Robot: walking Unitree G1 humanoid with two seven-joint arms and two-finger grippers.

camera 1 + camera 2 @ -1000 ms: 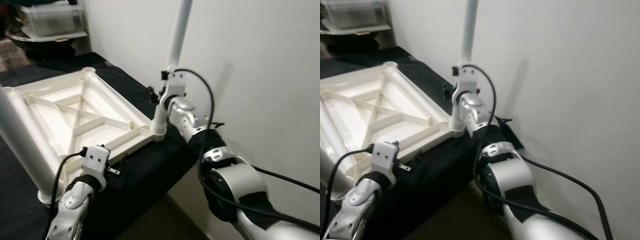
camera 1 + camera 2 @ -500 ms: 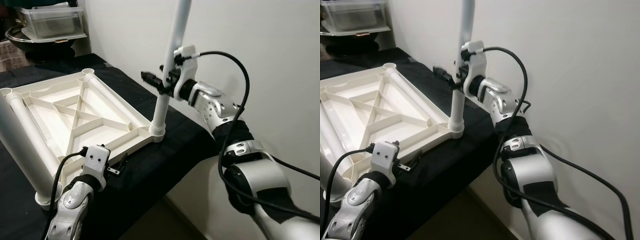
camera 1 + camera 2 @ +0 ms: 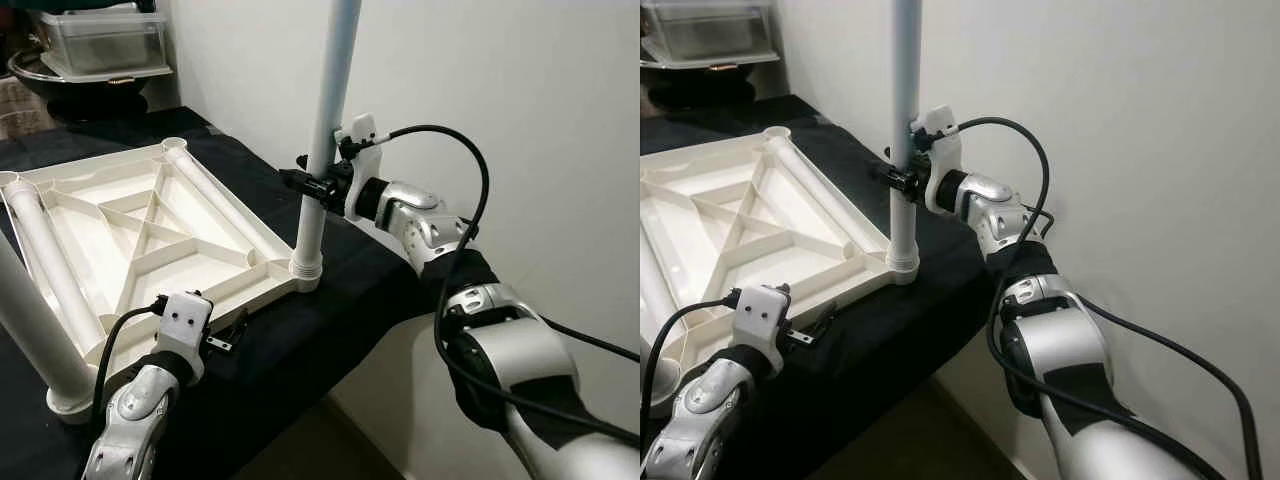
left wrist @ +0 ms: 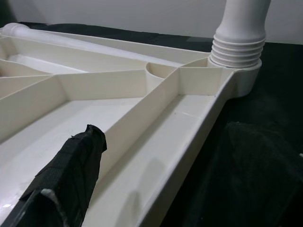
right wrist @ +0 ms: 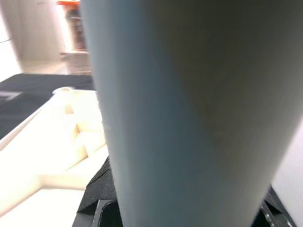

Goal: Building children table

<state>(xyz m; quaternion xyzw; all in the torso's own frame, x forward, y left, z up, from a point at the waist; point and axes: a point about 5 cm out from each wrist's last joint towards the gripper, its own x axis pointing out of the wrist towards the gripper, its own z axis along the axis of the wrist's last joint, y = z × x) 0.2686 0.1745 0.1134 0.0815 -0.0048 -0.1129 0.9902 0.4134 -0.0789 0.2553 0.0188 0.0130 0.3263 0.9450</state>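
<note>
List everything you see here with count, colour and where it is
Tabletop: one, cream-white, lying upside down with its ribs up on the black surface.
Upright leg: one, white, standing in the tabletop's corner nearest the wall.
Near leg: one, white, standing in the near left corner.
Black cover: one, draped over the platform under the tabletop.
Plastic bin: one, clear, far left in the background.
Wall: white, on the right.
Right gripper: fingers closed around the upright leg.
Left gripper: black fingers at the tabletop's near edge.
</note>
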